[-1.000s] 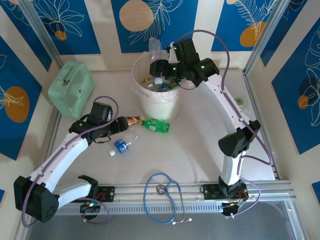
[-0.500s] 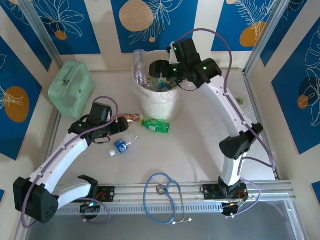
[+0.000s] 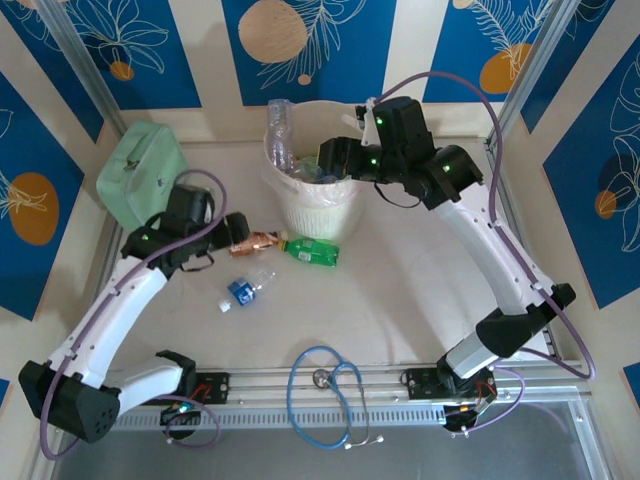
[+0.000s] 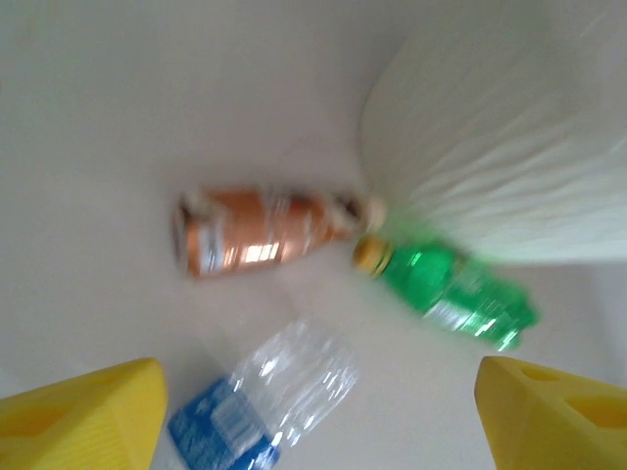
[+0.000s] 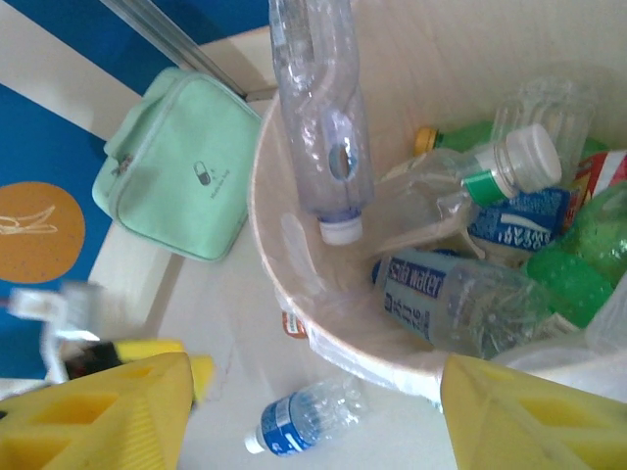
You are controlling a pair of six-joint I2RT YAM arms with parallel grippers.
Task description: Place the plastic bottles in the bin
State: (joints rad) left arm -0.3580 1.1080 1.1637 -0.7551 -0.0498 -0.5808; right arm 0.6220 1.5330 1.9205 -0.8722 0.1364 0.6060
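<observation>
At the near edge, an aluminium rail (image 3: 400, 384) carrying both arm bases, with a blue stethoscope (image 3: 325, 395) draped across it and onto the pale grey surface (image 3: 400, 290).

Farther in, left of centre, lying loose on the surface: a clear bottle with blue label (image 3: 245, 288), then a copper-brown bottle (image 4: 260, 228) and a green bottle (image 4: 451, 289), necks close together, just beside the foot of the bin (image 3: 315, 210). Above these three, the left gripper (image 4: 315, 392), yellow fingers spread wide, nothing between them.

Beyond, toward the back of the surface, the cream-white bin standing upright and already crowded with bottles (image 5: 451, 294): green, clear, blue-labelled, one with a red label. Inside its left rim, a tall clear bottle (image 5: 318, 117) propped neck-down and sticking well above the edge. Over the bin's right side, the right gripper (image 3: 330, 160), jaws well apart and empty.

Left of the bin, a mint-green zip case (image 3: 143, 177) standing upright near the side wall.

All round, wall panels (image 3: 310, 40) in blue and cream, printed with white leaf outlines and orange discs, with metal posts at the back corners.
</observation>
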